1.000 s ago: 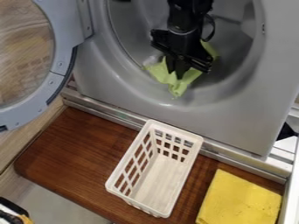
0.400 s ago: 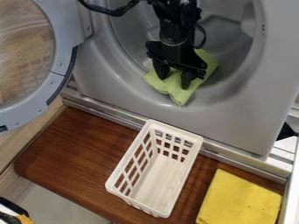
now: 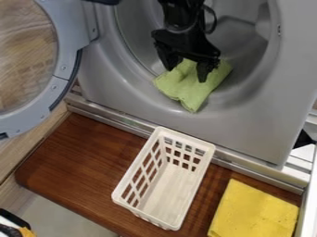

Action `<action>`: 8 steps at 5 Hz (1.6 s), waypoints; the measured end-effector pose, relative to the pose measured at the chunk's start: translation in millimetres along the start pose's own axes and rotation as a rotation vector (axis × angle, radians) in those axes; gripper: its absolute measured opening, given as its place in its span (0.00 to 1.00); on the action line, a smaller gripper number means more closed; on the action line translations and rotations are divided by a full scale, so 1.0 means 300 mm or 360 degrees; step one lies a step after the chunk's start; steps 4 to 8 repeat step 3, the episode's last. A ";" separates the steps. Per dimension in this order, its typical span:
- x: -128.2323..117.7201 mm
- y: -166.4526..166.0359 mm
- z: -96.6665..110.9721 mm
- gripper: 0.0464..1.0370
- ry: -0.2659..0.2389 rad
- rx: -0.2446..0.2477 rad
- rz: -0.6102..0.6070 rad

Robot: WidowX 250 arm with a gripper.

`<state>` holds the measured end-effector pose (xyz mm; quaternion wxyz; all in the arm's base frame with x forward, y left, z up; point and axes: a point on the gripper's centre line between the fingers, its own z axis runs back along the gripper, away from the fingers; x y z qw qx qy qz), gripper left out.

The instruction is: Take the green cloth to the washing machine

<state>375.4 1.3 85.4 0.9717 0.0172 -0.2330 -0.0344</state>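
The black gripper (image 3: 186, 75) hangs in the round opening of the grey washing machine (image 3: 248, 121), its two fingers apart over the upper part of the green cloth (image 3: 189, 88). The cloth lies on the lower rim of the opening, its lower corner hanging toward the machine's front. Between the fingers some of the cloth shows, not pinched. Whether the fingertips touch the cloth I cannot tell.
The machine's round door (image 3: 60, 69) stands open at the left. Below the machine, a white basket (image 3: 130, 184) stands on a brown wooden board (image 3: 80, 159). A yellow cloth (image 3: 254, 213) lies at the lower right.
The gripper has opened and let go of the green cloth, then moved up a little. The cloth is more spread out on the rim than before.
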 end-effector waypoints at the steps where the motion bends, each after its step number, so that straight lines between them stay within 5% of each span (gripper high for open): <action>1: -0.065 -0.034 0.092 0.96 0.0154 -0.0114 -0.0014; 2: -0.230 -0.053 0.122 0.96 0.0396 -0.0178 0.0032; 3: -0.377 -0.067 0.168 0.96 0.0447 -0.0166 -0.0019; 8: -0.377 -0.067 0.168 0.96 0.0447 -0.0166 -0.0019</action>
